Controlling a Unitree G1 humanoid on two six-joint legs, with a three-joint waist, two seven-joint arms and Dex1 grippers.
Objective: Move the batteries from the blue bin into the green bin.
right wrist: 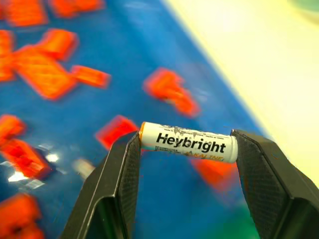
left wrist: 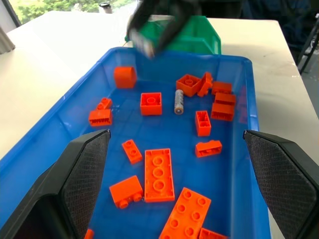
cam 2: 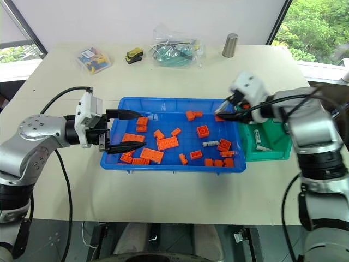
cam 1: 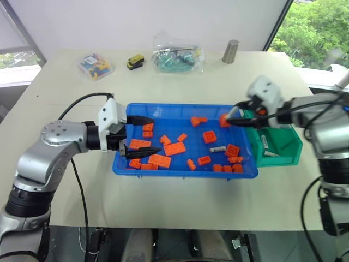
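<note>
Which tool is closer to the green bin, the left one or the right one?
Right. The right tool, holding a battery, is over the blue bin's edge beside the green bin. The left tool is open at the blue bin's far end.

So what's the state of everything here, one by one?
Right gripper: shut on a battery, held end to end above the blue bin.
Left gripper: open, empty, over the blue bin's end.
Loose battery: lying in the blue bin among orange bricks.
Green bin: holds batteries.
</note>
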